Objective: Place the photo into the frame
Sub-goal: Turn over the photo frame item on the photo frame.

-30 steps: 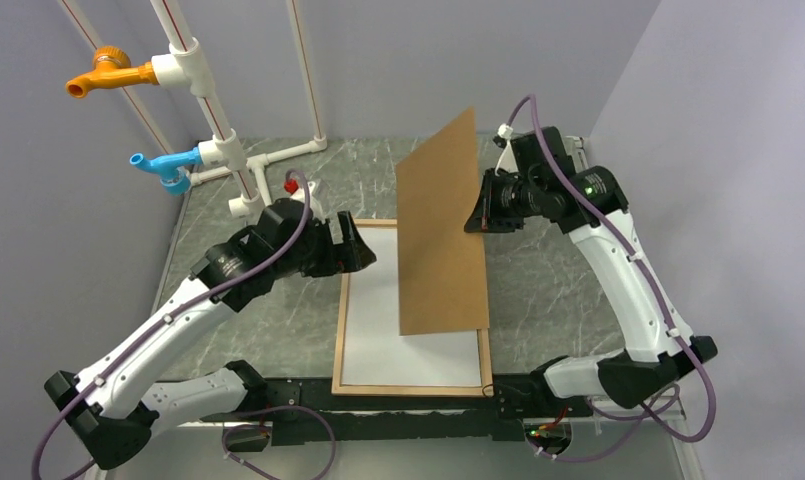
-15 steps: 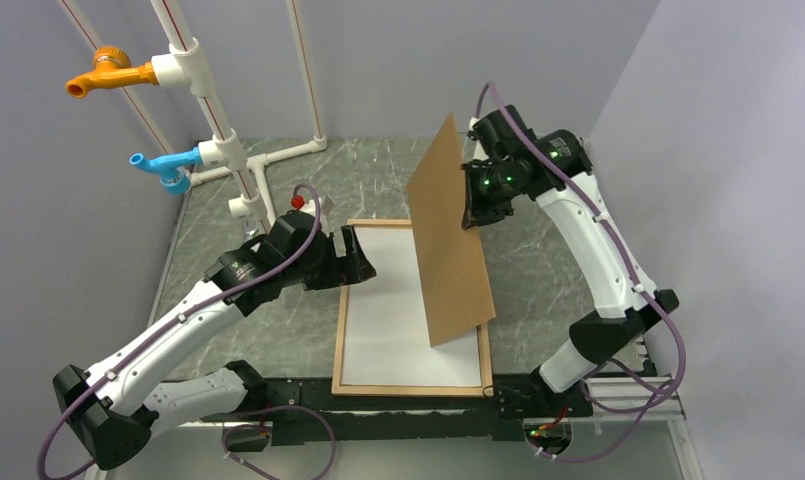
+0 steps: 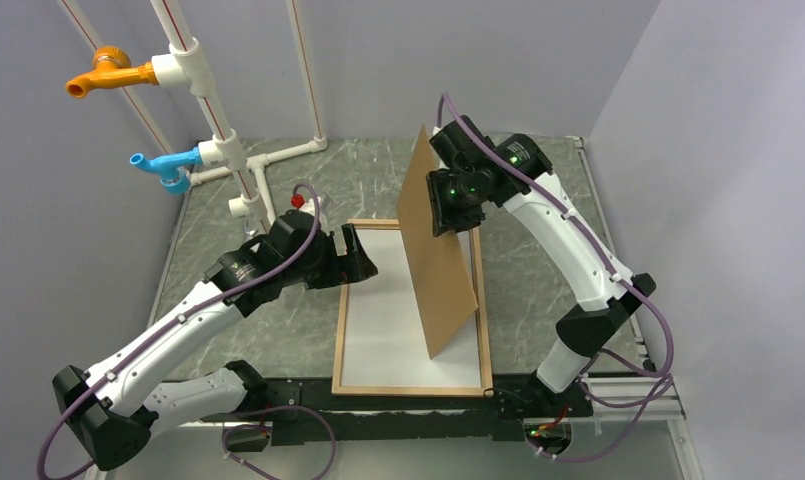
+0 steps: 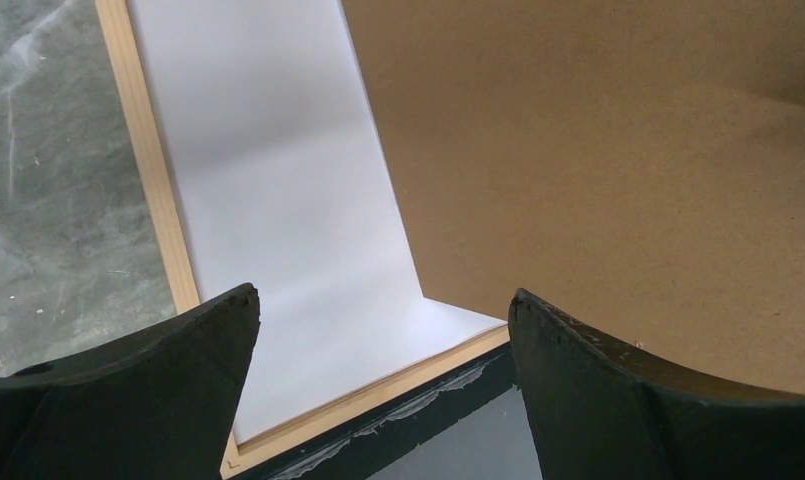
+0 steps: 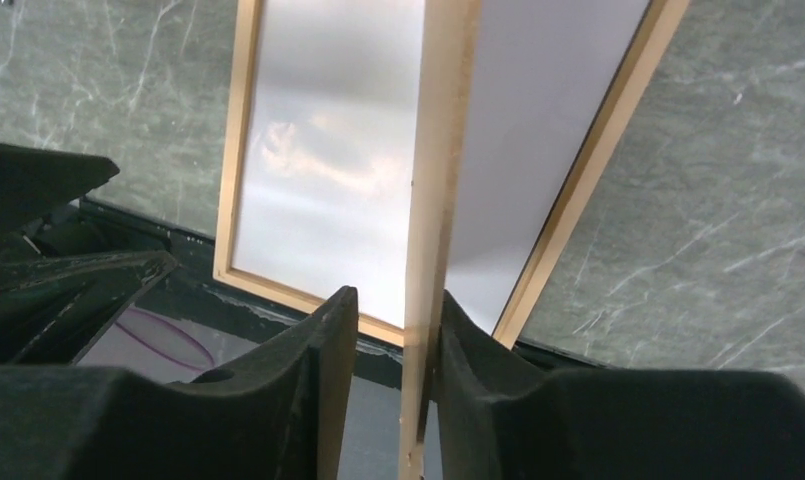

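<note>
Hovering, left: left gripper [image 3: 366, 260], fingers wide apart, empty. Centre: frame [image 3: 340, 330] lying flat, photo [image 3: 388, 335] inside, white back up. Right: brown backing board [image 3: 438, 260] on edge upon photo, between right gripper [image 3: 442, 214] fingers, slightly parted, one not touching.

The frame [image 3: 408, 390] is a rectangle of thin, light wood strips. It lies flat, its far left corner beneath the left claw [image 3: 361, 262] and its far end under the right claw [image 3: 440, 208]. The photo [image 3: 383, 330] lies flat inside it with its plain white back up. Seen past the right claw, the sheet reaches the strips on both long sides.
</note>
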`<state>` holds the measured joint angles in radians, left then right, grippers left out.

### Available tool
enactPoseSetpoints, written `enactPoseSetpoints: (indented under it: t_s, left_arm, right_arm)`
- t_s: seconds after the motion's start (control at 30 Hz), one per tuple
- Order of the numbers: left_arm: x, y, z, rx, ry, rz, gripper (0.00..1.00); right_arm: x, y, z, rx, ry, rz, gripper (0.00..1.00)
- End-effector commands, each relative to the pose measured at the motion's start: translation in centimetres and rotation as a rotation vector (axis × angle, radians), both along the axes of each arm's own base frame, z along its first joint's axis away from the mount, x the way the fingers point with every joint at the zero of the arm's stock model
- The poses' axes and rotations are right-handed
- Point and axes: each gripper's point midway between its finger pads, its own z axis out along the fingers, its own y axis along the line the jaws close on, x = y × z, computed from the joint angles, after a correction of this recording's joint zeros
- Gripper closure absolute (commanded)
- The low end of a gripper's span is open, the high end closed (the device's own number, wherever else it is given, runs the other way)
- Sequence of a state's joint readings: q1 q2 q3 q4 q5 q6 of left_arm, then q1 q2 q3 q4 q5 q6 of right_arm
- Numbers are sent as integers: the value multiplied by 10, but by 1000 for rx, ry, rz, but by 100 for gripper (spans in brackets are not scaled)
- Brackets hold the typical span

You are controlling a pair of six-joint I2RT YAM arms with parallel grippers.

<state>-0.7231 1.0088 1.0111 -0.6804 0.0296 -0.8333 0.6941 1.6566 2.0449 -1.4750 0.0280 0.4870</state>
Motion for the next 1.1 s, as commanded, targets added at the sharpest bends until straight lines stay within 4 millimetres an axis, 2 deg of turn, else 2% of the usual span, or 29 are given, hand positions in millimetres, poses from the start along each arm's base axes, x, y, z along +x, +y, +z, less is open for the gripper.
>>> enactPoseSetpoints:
  t_s: [0.0, 0.2, 0.47, 0.57, 0.77, 0.93, 1.07]
  left_arm:
    - [2, -4, 15, -54, -44, 1, 2]
    - [2, 0, 15, -38, -41, 13, 1]
    - [0, -3, 35, -146, -117, 16, 1]
    - [-2, -6, 53, -221, -177, 5, 1]
    - [-5, -12, 76, -405, -280, -6, 1]
    - [-9, -25, 91, -498, -313, -70, 1]
    - [-10, -36, 93, -537, -309, -112, 1]
  right_arm:
    - [-2, 12, 11, 12, -23, 3, 58]
    - [-8, 32, 18, 44, -32, 43, 34]
    - [-18, 58, 61, 253, -95, 116, 11]
    - [-24, 67, 70, 333, -104, 144, 8]
    - [-34, 77, 74, 435, -100, 175, 7]
    - [-42, 85, 75, 512, -89, 204, 6]
    - [-47, 88, 75, 547, -75, 225, 6]
